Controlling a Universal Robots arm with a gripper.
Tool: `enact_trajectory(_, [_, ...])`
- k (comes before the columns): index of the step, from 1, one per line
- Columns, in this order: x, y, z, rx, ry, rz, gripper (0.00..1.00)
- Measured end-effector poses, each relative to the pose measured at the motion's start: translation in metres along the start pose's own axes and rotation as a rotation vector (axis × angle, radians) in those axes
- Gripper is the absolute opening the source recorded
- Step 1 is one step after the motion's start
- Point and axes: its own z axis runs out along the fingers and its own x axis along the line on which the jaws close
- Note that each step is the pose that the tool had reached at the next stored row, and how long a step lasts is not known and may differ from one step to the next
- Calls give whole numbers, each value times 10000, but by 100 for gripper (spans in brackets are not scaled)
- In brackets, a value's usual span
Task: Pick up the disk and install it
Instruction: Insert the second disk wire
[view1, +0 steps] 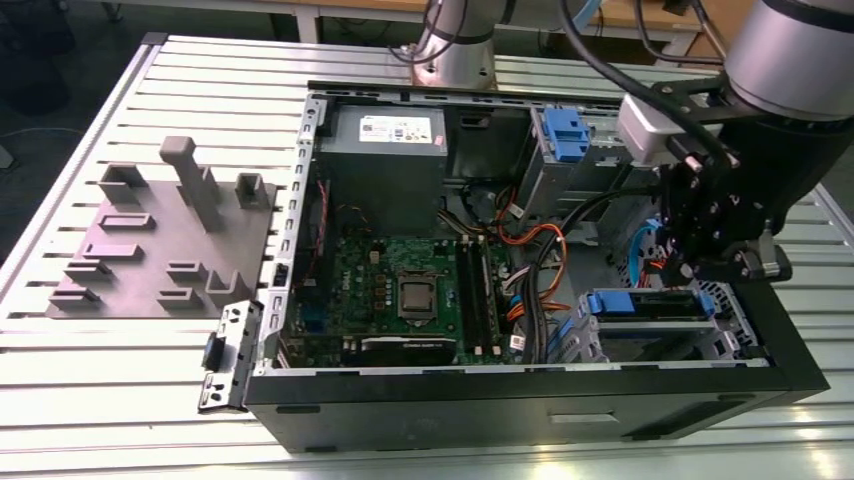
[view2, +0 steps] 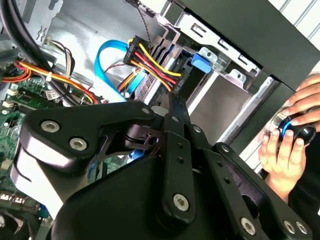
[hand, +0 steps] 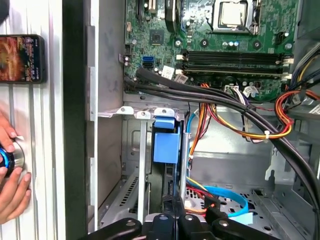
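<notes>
The disk (view1: 645, 303) sits in the metal drive cage at the front corner of the open computer case (view1: 534, 395), on the exterior view's right. Its blue tab (hand: 165, 142) faces the motherboard, and the same blue tab (view2: 200, 62) shows past the fingers in the second wrist view. My gripper (view1: 697, 278) hangs inside the case just above the cage, over the disk's cable end. Its black fingers (view2: 174, 115) lie pressed together, shut, with nothing between them. Red, yellow and blue cables run beside the fingertips.
Grey power-supply box (view1: 387, 135) at the back of the case, motherboard (view1: 414, 290) in the middle, blue latch cage (view1: 567, 135) at the back right. A grey fixture block (view1: 160, 240) stands on the slatted table. A person's hand (view2: 287, 145) holds a knob outside the case wall; a phone (hand: 20, 57) lies nearby.
</notes>
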Motion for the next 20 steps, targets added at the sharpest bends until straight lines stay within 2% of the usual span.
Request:
enact_trajectory(4, [8, -10, -80, -112, -4, -11, 11])
enact_trajectory(8, [10, -14, -107, -273, -13, -16, 11])
enact_trajectory(9, [10, -14, -108, -328, -14, -17, 11])
enact_trajectory(13, [11, -17, -110, -692, -26, -30, 11])
enact_trajectory(15, [13, -20, -134, -807, -29, -37, 11])
enact_trajectory(17, [16, -22, -153, -864, -33, -39, 11])
enact_trajectory(20, [15, -23, -154, -882, -34, -41, 11])
